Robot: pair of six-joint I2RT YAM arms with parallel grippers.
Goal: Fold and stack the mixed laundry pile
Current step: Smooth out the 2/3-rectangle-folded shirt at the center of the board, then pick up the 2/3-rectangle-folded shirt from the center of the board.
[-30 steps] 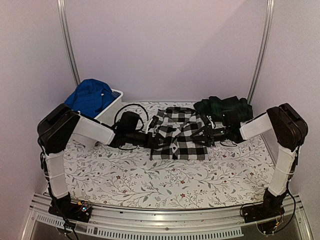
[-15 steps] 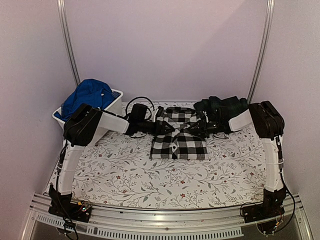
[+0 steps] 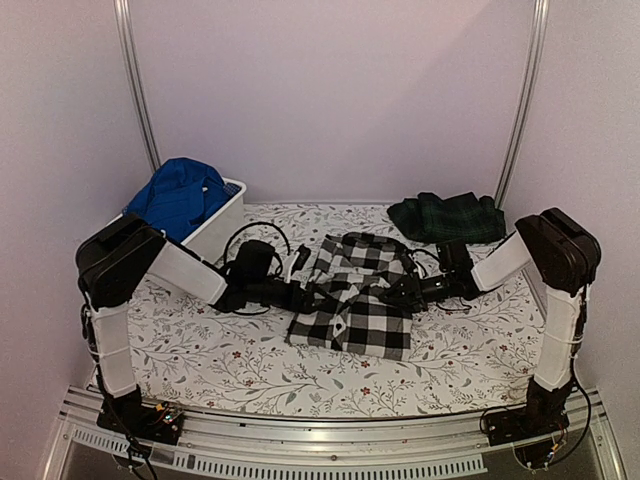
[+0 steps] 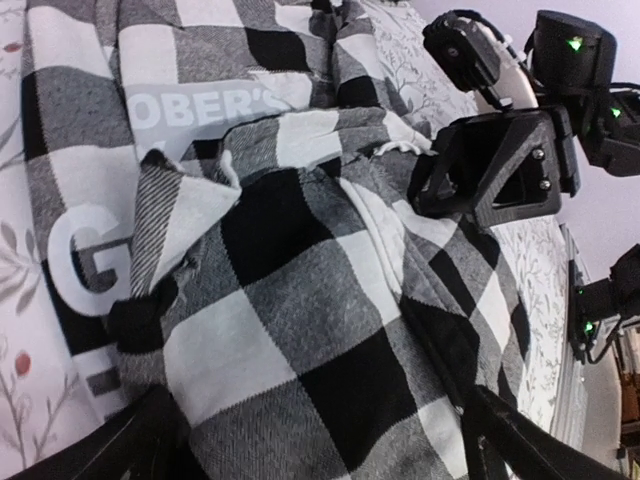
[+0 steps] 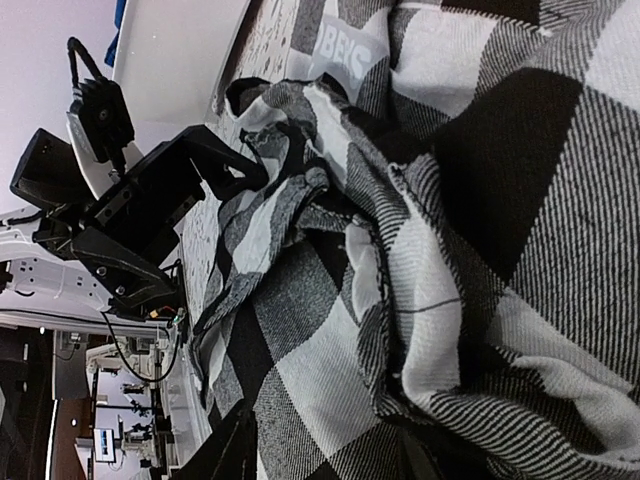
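The black-and-white checked shirt (image 3: 352, 300) lies rumpled in the middle of the table and fills both wrist views (image 4: 300, 300) (image 5: 420, 250). My left gripper (image 3: 305, 297) (image 4: 320, 445) is at its left edge, jaws open wide with the cloth lying between them. From the right, my right gripper (image 3: 408, 292) (image 5: 325, 455) has its jaws drawn in on a bunched fold of the shirt. The dark tartan garment (image 3: 445, 215) lies folded at the back right. A bright blue garment (image 3: 180, 195) is heaped in the tub.
A white plastic tub (image 3: 222, 222) stands at the back left. The table has a floral cloth (image 3: 300, 375). Metal rails rise at the back corners, and the arm bases sit on the near rail (image 3: 330, 450).
Both grippers came back toward the near edge, and the checked shirt shifted nearer with them and got more rumpled. The tartan garment, half hidden before, now shows in full.
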